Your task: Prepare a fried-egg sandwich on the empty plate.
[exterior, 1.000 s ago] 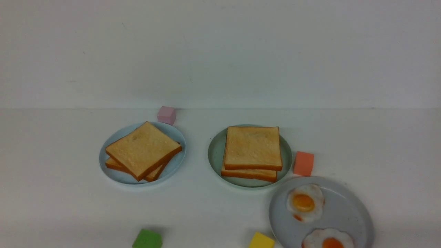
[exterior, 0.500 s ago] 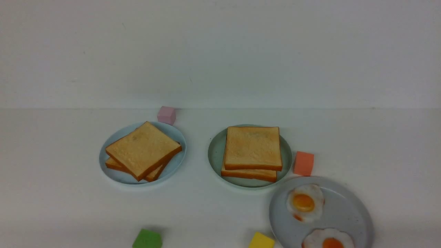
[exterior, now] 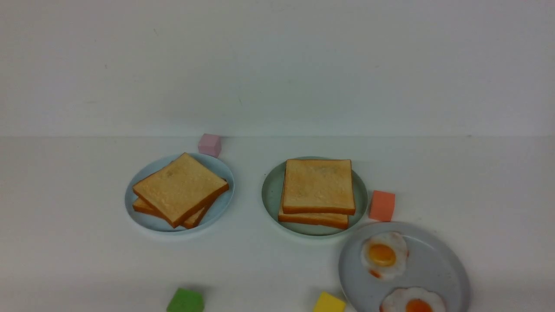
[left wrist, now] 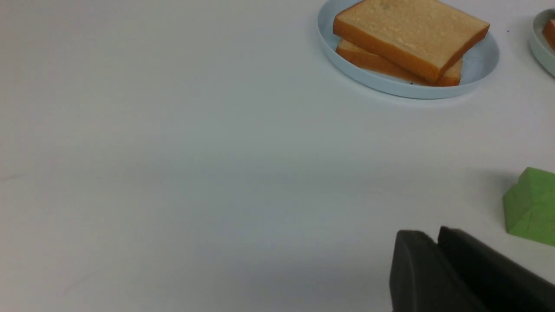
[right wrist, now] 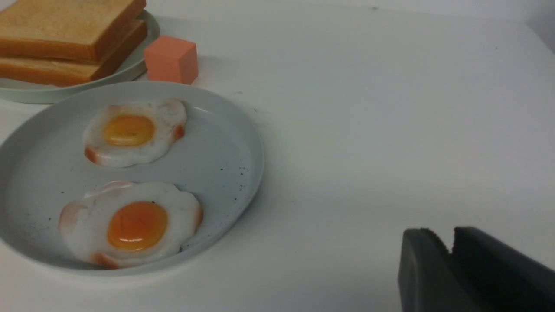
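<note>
Two square golden toast slices (exterior: 318,186) lie stacked on the mint-green plate (exterior: 271,190) at the middle of the table. No egg shows between them. They also show in the right wrist view (right wrist: 65,30). Neither gripper shows in the front view. My left gripper (left wrist: 435,236) is shut and empty over bare table near a green block (left wrist: 531,206). My right gripper (right wrist: 451,240) is part open and empty, to the side of the grey plate (right wrist: 225,147).
The grey speckled plate (exterior: 438,264) holds two fried eggs (exterior: 384,255) (exterior: 412,303). A pale blue plate (exterior: 223,201) holds a skewed toast pile (exterior: 180,188). Pink (exterior: 210,144), orange (exterior: 382,205), green (exterior: 185,300) and yellow (exterior: 329,303) blocks lie around.
</note>
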